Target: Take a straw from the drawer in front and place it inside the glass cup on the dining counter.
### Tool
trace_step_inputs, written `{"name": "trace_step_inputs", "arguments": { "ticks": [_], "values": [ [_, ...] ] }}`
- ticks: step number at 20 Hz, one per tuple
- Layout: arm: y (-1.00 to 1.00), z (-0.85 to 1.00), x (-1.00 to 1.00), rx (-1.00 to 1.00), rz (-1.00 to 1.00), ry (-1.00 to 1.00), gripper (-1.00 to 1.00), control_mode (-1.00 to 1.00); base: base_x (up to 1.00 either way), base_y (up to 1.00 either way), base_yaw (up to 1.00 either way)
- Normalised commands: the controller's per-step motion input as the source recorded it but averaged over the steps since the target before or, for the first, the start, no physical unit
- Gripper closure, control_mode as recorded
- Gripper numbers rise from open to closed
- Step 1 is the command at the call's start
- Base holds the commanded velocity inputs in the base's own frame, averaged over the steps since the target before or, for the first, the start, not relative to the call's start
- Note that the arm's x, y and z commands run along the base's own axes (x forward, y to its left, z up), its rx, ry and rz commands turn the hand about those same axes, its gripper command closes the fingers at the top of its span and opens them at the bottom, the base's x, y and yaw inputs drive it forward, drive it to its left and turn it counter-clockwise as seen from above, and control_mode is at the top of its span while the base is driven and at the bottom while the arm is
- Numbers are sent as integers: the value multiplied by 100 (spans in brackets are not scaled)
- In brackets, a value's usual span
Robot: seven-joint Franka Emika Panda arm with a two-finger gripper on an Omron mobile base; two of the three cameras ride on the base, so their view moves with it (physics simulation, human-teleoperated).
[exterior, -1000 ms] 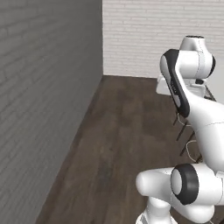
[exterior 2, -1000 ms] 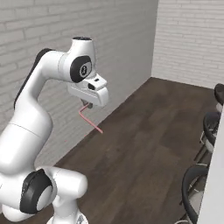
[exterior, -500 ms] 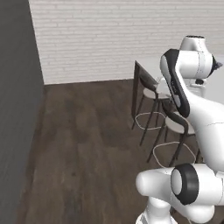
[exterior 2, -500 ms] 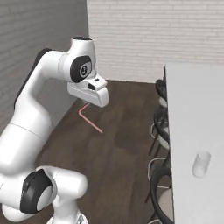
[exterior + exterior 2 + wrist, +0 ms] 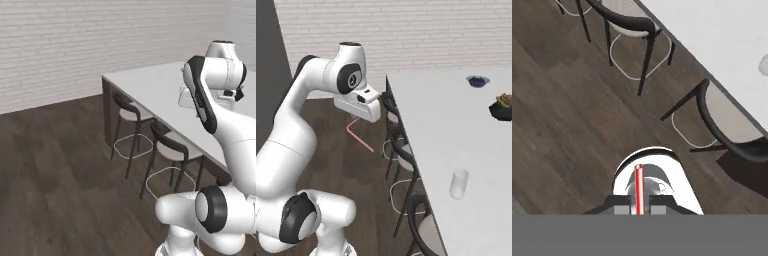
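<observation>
From my station, the right base view has the gripper (image 5: pixel 354 118) in the upper left of centre, tucked under the white hand; its jaws are pinched fully together on the straw (image 5: pixel 359 137), which hangs out below the hand as a thin pinkish-red line slanting down to the right, over the dark wood floor (image 5: pixel 346 165); in the hand view I see the straw (image 5: pixel 638 187) running straight up from between the two finger tips at the bottom centre, the gripper (image 5: pixel 639 210) closed tight on it.

The dining counter (image 5: pixel 441 130) fills the right half of the right base view, its white top stretching from upper centre to the lower right corner; the glass cup (image 5: pixel 458 184) stands upright on it at lower right, well apart from the straw; a small dark bowl (image 5: pixel 477 80) sits near the upper right, and another dark dish (image 5: pixel 502 107) lies at the right edge.

In the left base view the dining counter (image 5: pixel 150 90) lies centre right, with black-framed stools (image 5: pixel 129 127) tucked along its near edge; a white brick wall (image 5: pixel 75 45) spans the top.
</observation>
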Motion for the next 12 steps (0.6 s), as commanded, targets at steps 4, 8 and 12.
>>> {"name": "trace_step_inputs", "arguments": {
  "ticks": [4, 8, 12],
  "values": [
    [0, 0, 0, 0, 0, 0, 100, 100, 16, 40, -55],
    [0, 0, 0, 0, 0, 0, 100, 100, 2, 35, -66],
    [0, 0, 0, 0, 0, 0, 100, 100, 1, 40, -73]
  ]
}}
